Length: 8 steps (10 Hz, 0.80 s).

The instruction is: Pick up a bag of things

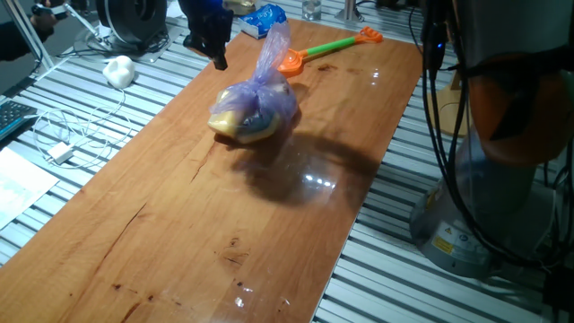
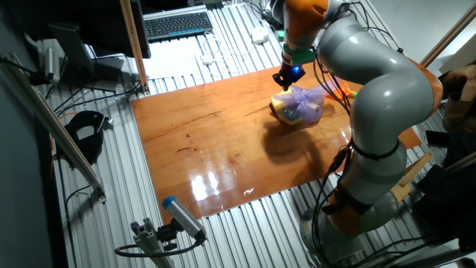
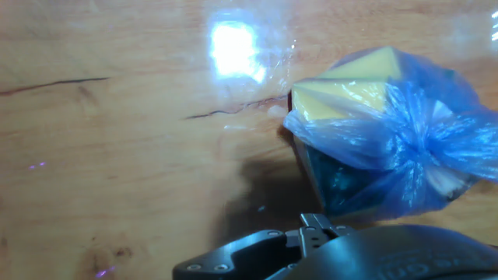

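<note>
The bag of things (image 1: pixel 255 109) is a translucent lilac plastic bag bulging with yellow and dark items. It lies on the wooden table (image 1: pixel 179 233), with its loose knotted top (image 1: pixel 274 45) sticking up. It also shows in the other fixed view, bag (image 2: pixel 299 106), and at the right of the hand view, bag (image 3: pixel 389 132). My gripper (image 1: pixel 210 49) hangs above the table just left of and behind the bag, not touching it. Its dark fingers are shut with nothing between them. In the other fixed view the gripper (image 2: pixel 285 79) sits right next to the bag.
An orange toy shovel with a green handle (image 1: pixel 327 48) lies behind the bag. A blue-and-white packet (image 1: pixel 262 18) sits at the table's far edge. White cables (image 1: pixel 76 135) and a white lump (image 1: pixel 118 69) lie on the slatted surface to the left. The robot base (image 1: pixel 502 135) stands at the right.
</note>
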Available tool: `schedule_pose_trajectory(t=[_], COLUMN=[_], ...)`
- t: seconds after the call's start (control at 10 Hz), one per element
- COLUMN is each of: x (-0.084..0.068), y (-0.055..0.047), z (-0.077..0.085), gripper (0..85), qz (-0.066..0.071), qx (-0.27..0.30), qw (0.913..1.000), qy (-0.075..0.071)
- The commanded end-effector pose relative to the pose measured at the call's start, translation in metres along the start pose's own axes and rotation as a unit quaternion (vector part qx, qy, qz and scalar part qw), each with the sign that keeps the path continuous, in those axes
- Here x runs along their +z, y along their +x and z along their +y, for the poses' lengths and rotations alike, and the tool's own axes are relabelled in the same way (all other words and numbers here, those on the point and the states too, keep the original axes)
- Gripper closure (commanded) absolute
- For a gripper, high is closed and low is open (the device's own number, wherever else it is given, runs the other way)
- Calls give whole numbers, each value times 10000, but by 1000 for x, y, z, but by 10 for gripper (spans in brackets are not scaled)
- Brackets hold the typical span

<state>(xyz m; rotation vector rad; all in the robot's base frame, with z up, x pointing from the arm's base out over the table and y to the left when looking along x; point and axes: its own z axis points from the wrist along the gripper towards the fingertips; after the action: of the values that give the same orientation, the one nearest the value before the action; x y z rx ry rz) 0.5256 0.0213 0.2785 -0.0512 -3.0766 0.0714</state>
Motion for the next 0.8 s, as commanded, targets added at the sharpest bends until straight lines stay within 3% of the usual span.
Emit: schedule_pose_trajectory(t=[0.0,0.2,0.7], x=[0,0,0], y=[0,0,0], z=[0,0,0], gripper=[850,850,850], qz=[-3,121,146], qx=[38,166,297], qw=[10000,9998,9994], qy=[-4,-28,82])
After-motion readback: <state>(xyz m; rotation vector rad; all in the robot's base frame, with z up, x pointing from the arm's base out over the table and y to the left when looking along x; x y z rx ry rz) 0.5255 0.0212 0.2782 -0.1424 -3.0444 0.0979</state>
